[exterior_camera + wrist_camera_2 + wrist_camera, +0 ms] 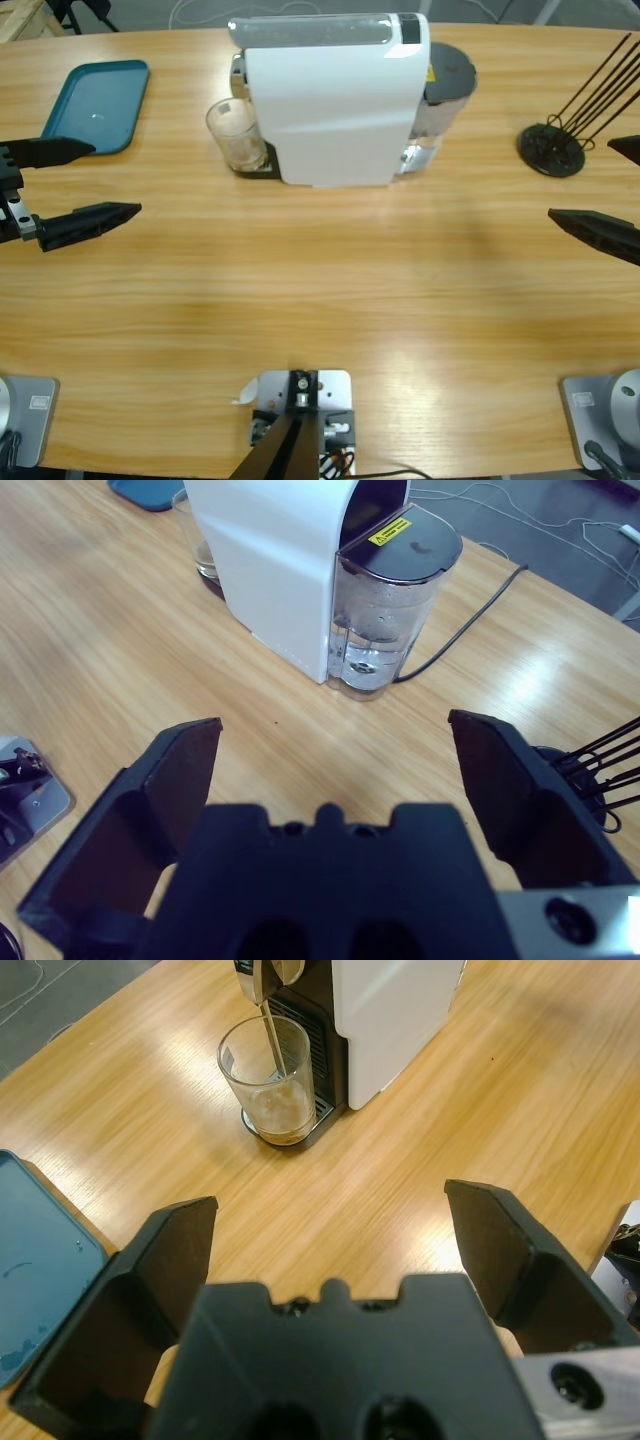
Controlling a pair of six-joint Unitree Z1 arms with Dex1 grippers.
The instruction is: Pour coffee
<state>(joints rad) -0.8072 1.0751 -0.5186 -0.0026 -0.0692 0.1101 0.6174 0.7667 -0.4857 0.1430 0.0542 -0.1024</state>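
A clear glass [236,134] [271,1081] stands under the spout of the white coffee machine [325,95] [385,1015] [270,555]. A thin stream runs from the spout into it, and a shallow layer of brown coffee [278,1115] lies at its bottom. My left gripper [112,180] [330,1230] stands open at the table's left edge, well short of the glass. Open too, my right gripper [590,185] [335,745] waits at the right edge, facing the machine's clear water tank [440,100] [385,610]. Neither holds anything.
A teal tray [96,105] [35,1270] lies at the back left, near the left gripper. A black wire stand [555,145] [590,770] sits at the back right. The machine's black cable [470,615] runs off behind it.
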